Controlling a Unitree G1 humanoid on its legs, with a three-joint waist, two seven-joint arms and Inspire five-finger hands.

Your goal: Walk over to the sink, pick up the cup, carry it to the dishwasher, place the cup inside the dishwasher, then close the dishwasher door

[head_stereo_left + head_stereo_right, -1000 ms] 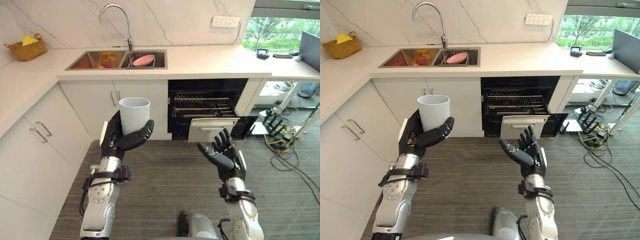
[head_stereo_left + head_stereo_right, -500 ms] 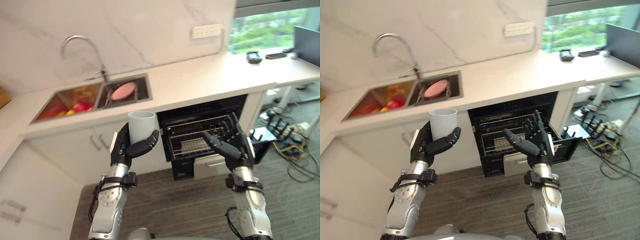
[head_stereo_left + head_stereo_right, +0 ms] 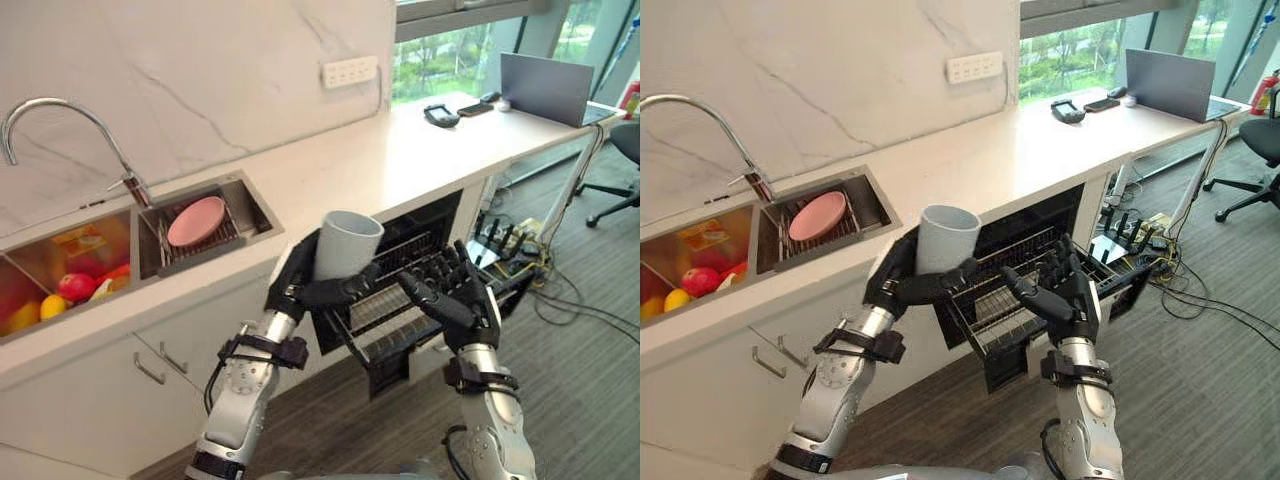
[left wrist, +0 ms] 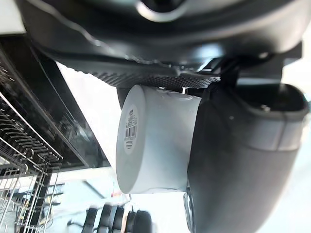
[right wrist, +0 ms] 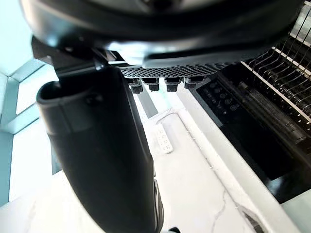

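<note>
The left hand [image 3: 298,292] is clasping the cup [image 3: 346,246] upright, fingers curling round its lower wall. The right hand [image 3: 458,303] is hovering alongside, fingers spread, empty. Behind, the dishwasher [image 3: 428,218] is gaping open. The cup is probably light, rigid and slick, so a mid-wall grip suits it.

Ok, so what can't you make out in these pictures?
Inside bottom of the cup: eye views, hidden by its own wall.
The dishwasher rack: eye views, partly behind the left hand and right hand.
The sink: left basin cut off by the eye views' left edge.
</note>
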